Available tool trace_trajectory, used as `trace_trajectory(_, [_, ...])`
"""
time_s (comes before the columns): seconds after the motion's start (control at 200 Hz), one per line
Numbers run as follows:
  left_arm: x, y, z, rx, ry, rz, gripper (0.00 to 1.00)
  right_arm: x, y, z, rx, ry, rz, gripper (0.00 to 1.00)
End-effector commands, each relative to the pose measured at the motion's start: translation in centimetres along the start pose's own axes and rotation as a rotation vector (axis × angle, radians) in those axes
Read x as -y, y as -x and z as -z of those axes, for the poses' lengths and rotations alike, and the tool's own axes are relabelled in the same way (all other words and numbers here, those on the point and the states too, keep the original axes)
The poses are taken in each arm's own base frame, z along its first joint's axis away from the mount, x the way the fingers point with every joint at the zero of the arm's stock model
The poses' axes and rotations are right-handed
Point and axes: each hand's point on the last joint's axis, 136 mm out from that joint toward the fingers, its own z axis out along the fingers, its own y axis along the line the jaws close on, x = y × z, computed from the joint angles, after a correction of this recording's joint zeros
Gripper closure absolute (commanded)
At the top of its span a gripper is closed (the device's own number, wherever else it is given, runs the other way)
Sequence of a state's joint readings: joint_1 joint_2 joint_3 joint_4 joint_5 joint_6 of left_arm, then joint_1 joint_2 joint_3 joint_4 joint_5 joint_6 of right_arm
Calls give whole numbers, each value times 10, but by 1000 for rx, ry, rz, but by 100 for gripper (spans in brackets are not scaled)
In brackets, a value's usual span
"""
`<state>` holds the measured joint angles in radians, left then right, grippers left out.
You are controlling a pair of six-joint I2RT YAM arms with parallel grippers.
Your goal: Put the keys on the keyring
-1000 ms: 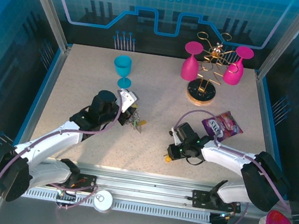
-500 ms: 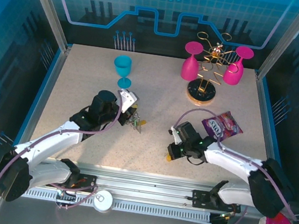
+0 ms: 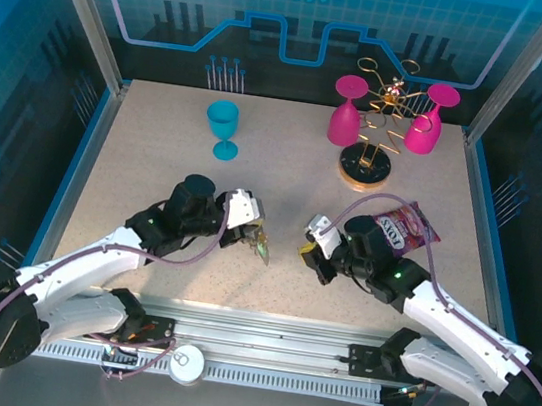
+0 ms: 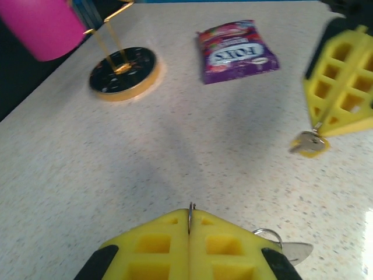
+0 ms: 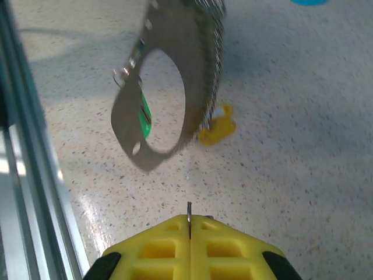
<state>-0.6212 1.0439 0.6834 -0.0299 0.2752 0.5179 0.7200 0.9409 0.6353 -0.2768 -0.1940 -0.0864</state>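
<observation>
Pinching a key, your right gripper sits bottom centre. The keyring hangs upper centre, clamped in your left gripper.

Left gripper clamped, right gripper clamped; both facing inward

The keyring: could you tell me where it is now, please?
The keyring hangs from the left gripper over the near middle of the table, just left of the right gripper; the right wrist view shows it close ahead.
</observation>
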Motion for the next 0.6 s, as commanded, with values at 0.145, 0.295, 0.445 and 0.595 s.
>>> trace_trajectory(0.145, [33, 18, 2, 113, -165, -126, 100, -36, 28, 12, 49, 176, 239, 100])
trace_trajectory(0.295, [40, 17, 3, 143, -189, -144, 100, -46, 31, 10, 17, 230, 303, 100])
trace_trajectory(0.445, [46, 18, 4, 168, -208, -159, 100, -49, 39, 5, -7, 256, 328, 100])
trace_trajectory(0.595, [52, 19, 6, 189, -229, -183, 100, -49, 49, 1, -17, 254, 349, 100])
